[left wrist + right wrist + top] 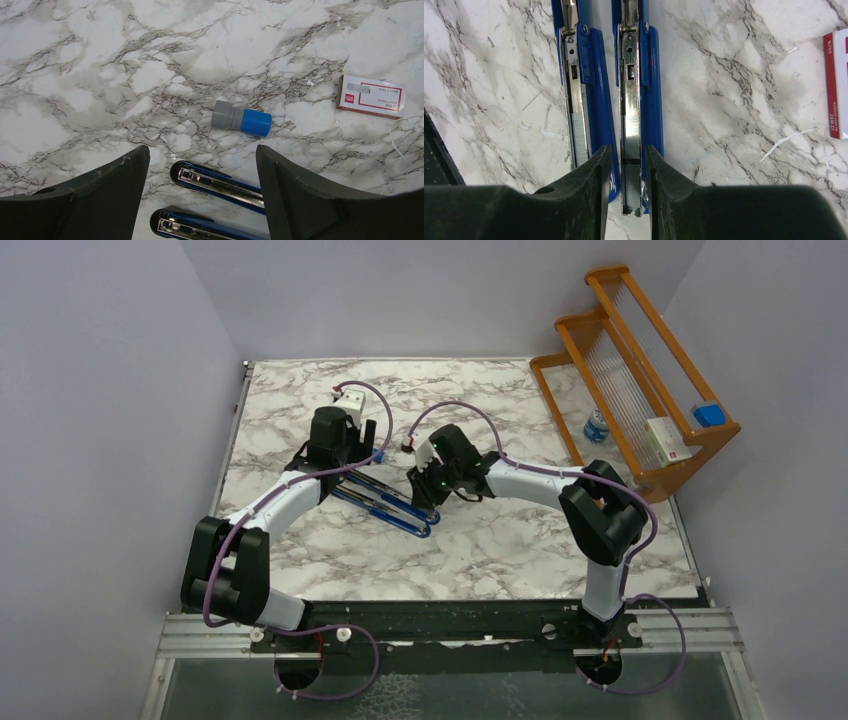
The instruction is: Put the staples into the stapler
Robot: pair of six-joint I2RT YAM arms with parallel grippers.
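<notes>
Two blue staplers lie opened flat on the marble, side by side [651,75]. A silvery strip of staples [630,135] sits in the right stapler's channel, and another ribbed strip [579,140] lies in the left one. My right gripper [628,149] straddles the right channel's end, its jaws narrowly open with a thin gap on each side of the strip. Wide open, my left gripper [202,150] hovers over the staplers' other ends [220,182]. The white staple box with red label [371,96] lies beside them.
A small grey cylinder with a blue cap [241,119] lies just beyond the left fingers. A wooden rack [640,370] at the back right holds a white box [668,440] and a blue item [709,414]. Loose staple bits [781,142] dot the marble.
</notes>
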